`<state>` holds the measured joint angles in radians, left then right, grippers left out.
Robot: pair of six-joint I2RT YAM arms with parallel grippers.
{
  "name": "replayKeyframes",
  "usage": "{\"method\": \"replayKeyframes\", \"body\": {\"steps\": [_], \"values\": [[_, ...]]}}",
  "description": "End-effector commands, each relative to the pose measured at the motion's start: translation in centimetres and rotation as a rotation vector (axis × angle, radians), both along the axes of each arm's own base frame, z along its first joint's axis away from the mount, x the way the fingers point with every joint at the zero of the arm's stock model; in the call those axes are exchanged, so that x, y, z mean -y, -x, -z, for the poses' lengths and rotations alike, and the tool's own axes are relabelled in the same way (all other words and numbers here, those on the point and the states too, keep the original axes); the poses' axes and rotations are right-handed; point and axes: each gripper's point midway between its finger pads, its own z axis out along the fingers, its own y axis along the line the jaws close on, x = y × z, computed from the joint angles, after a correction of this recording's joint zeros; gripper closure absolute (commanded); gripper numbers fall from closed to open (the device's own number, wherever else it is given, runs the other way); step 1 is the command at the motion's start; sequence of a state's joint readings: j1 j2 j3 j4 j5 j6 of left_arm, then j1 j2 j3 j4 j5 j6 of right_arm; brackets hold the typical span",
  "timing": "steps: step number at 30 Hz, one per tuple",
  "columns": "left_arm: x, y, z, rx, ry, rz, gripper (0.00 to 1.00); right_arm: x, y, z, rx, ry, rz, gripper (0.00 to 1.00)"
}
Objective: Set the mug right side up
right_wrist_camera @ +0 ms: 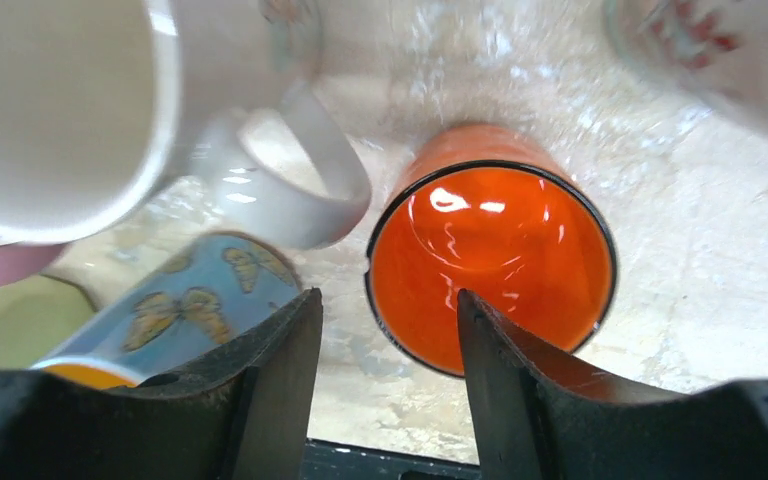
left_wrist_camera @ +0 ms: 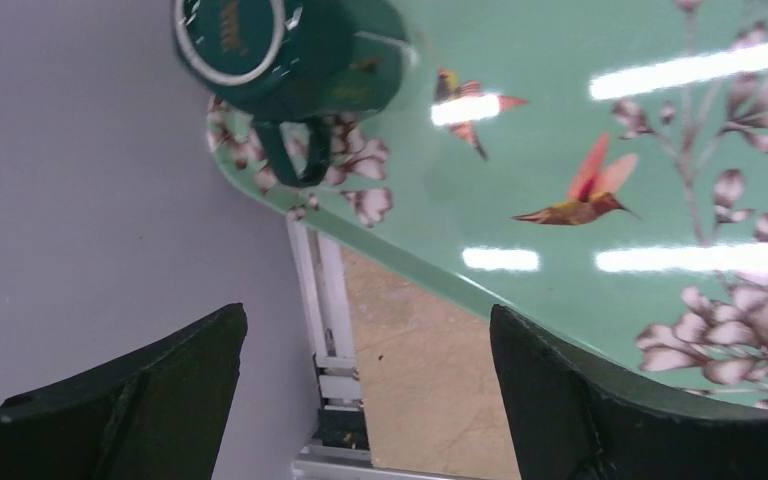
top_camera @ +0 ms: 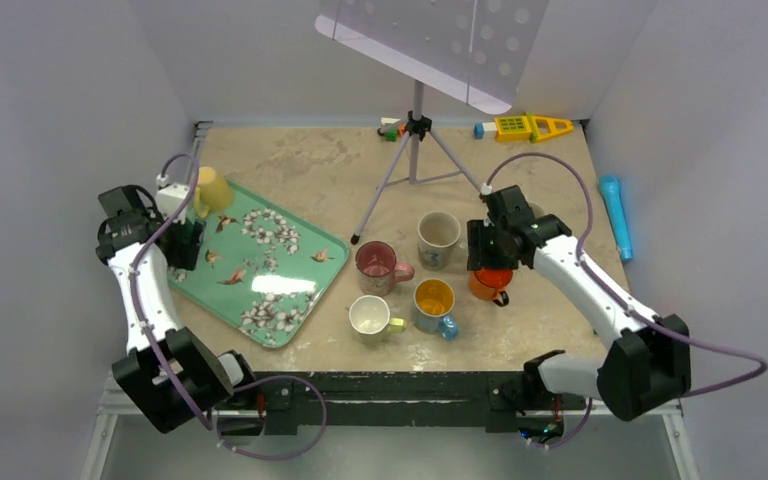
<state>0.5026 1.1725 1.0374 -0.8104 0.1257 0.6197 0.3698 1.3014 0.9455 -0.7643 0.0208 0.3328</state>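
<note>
Six mugs crowd the table [right_wrist_camera: 720,250] under your right gripper [right_wrist_camera: 382,310], and the orange mug [right_wrist_camera: 500,250] is the one directly below it. That mug stands right side up on the tabletop, with its black-edged mouth facing the wrist camera and its glossy inside in plain view. The right jaws are parted about halfway and straddle the near wall of the mug. One finger hangs over the mouth and the other sits outside the wall, with a gap visible on both sides of the rim, so they grip nothing.

Just outside the outer finger is a blue butterfly mug [right_wrist_camera: 200,310] with a yellow inside. Ahead of it is a white mug [right_wrist_camera: 50,110], whose handle reaches towards the orange mug.

Your left gripper [left_wrist_camera: 365,320] is spread wide and holds nothing. It hangs over the near edge of the green flowered tray [left_wrist_camera: 520,160], with bare table and the wall below its fingers. Ahead of the fingertips, on the corner of the tray, is a dark green mug [left_wrist_camera: 330,60] with its handle pointing back at the gripper. You cannot tell from this view which end of it faces up.
</note>
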Motion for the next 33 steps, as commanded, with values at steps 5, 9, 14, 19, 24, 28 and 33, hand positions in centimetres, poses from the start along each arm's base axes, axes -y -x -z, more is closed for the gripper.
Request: {"method": "replayKeyframes", "body": {"steps": [5, 9, 14, 19, 24, 28, 33], "values": [[-10.5, -2.4, 1.5, 0.034, -0.076, -0.087, 0.19, -0.3, -1.4, -7.0, 0.201, -0.056, -0.037, 0.43], [-10.6, -4.3, 3.6, 0.017, -0.004, 0.04, 0.26, 0.0, -1.5, -7.1, 0.2, -0.038, -0.02, 0.43], [-10.2, -6.6, 5.2, 0.037, 0.068, 0.123, 0.28, -0.2, -1.5, -7.2, 0.199, -0.05, -0.019, 0.43], [-9.5, -8.2, 6.8, 0.027, 0.158, 0.151, 0.42, -0.2, -1.5, -7.5, 0.205, -0.042, -0.019, 0.43], [-7.8, -8.7, 8.4, -0.006, 0.227, 0.172, 0.7, 0.0, -1.4, -8.0, 0.218, -0.039, -0.016, 0.43], [-7.3, -8.5, 8.8, -0.014, 0.252, 0.182, 0.89, 0.3, -1.0, -8.8, 0.238, -0.041, -0.017, 0.43], [-5.6, -8.5, 7.2, 0.029, 0.336, 0.133, 1.0, 0.5, -0.6, -10.7, 0.286, -0.057, -0.01, 0.43]]}}
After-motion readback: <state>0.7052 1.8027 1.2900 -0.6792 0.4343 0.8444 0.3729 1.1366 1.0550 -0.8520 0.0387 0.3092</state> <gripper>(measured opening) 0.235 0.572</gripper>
